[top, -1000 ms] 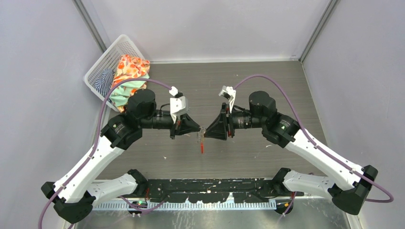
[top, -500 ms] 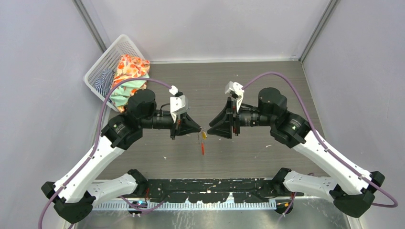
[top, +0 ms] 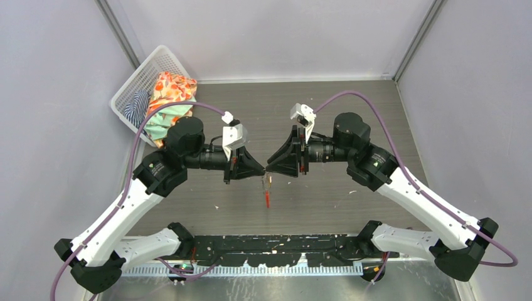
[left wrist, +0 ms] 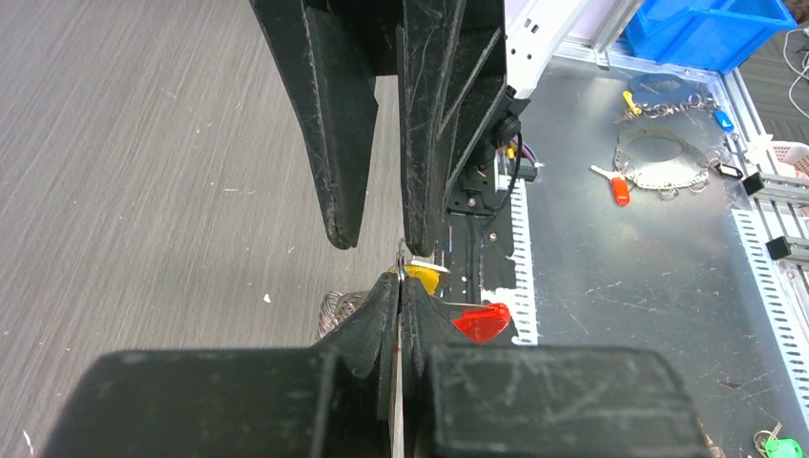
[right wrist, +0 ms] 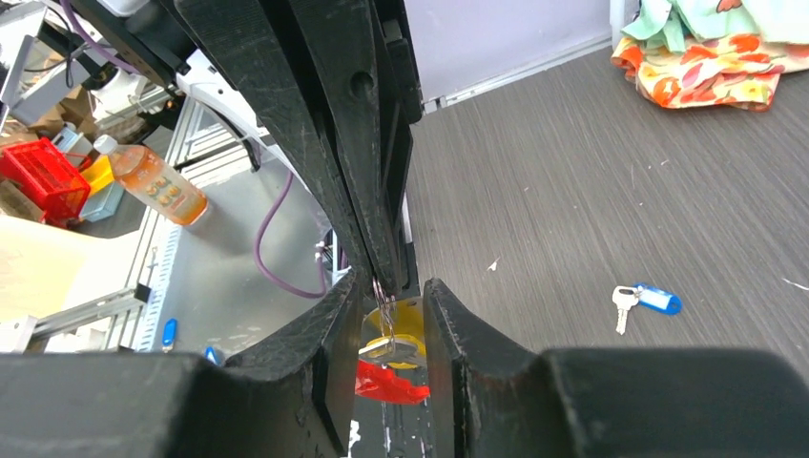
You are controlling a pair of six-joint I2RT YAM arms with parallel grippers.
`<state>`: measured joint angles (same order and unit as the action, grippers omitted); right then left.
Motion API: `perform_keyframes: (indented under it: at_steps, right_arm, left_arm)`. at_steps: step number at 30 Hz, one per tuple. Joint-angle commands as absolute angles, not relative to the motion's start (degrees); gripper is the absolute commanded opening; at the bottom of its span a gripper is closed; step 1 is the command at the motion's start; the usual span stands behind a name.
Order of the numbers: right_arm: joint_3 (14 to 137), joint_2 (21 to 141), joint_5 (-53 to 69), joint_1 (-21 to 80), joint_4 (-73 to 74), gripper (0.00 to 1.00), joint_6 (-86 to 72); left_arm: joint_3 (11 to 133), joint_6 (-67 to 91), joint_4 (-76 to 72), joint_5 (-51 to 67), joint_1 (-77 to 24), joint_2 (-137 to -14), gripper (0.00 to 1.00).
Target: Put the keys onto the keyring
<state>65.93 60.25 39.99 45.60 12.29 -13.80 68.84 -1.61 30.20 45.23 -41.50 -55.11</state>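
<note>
Top external: white basket (top: pixel 145 70) holds floral and striped cloths (top: pixel 170 93).

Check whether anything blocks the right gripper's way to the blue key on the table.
Nothing visible does. The blue key lies alone on the table, off to one side of the right gripper, with only bare tabletop between them.

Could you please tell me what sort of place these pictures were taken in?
Probably a robotics lab test cell: a grey wood-grain table enclosed by plain pale partition walls, a metal workbench littered with spare keys, and a blue plastic storage bin.
</note>
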Motion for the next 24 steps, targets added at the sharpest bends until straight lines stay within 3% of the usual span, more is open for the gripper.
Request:
perform_keyframes:
  at_steps: [1,8,16,19,24]
  right_arm:
    - [64.78,59.18,41.85,45.43,8.43,0.35,-16.08]
    - [63.29,57.62,41.36,45.41,8.55,0.32,-16.41]
    - [62.93,57.77,41.03,45.42,8.25,0.02,-16.50]
    - [63.93,57.74,40.34,45.43,10.58,0.01,-15.66]
    - [69.41,59.88,40.13,45.44,21.66,0.01,-11.35]
  left_arm:
    - [70.48,-0.35,25.96,45.97,-41.11,-54.67,0.00]
    - [70.42,2.09,25.02,45.97,-40.80,-54.83,0.00]
    - [70.34,2.51,25.15,45.56,-40.69,-54.93,0.00]
    - [70.08,-1.08,28.25,45.25,-40.69,-55.33,0.00]
    - [71.32,-10.97,39.54,46.51,-40.69,-57.43,0.32]
